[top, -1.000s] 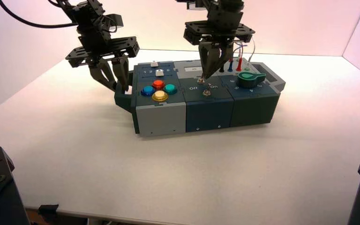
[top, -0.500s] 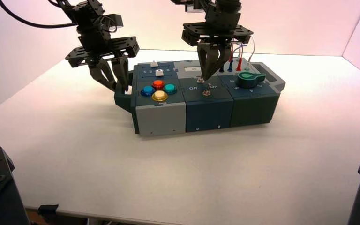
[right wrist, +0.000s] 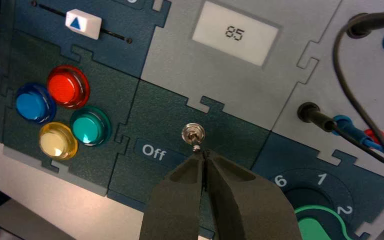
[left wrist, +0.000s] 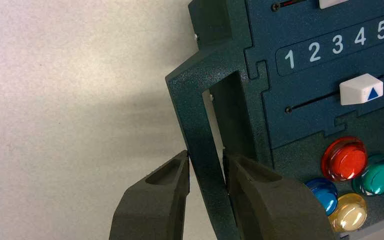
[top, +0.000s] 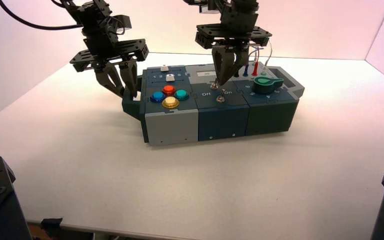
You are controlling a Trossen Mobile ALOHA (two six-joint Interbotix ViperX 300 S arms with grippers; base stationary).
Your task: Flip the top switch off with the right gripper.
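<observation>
The top switch (right wrist: pixel 193 134), a small silver toggle below the white label plate (right wrist: pixel 235 33) reading "85", stands on the box's middle panel (top: pixel 220 120). Its lever tip points toward my right gripper (right wrist: pixel 202 154). That gripper is shut, with its tips right at the lever tip, beside the "Off" lettering (right wrist: pixel 154 151). In the high view the right gripper (top: pixel 220 82) hangs over the top switch (top: pixel 213 86). The second toggle (top: pixel 220 98) sits between "Off" and "On"; the fingers hide it in the right wrist view. My left gripper (top: pixel 130 93) is shut on the box's dark green side handle (left wrist: pixel 200 130).
Red (right wrist: pixel 68 86), blue (right wrist: pixel 35 103), yellow (right wrist: pixel 57 141) and teal (right wrist: pixel 90 126) buttons lie on the box's left panel. A white slider (right wrist: pixel 83 23) lies beyond them. A green knob (top: pixel 266 85) and plugged wires (right wrist: pixel 350 127) occupy the right side. White table all round.
My right gripper has only shifted a little over the top switch. The left gripper has kept its hold on the handle.
</observation>
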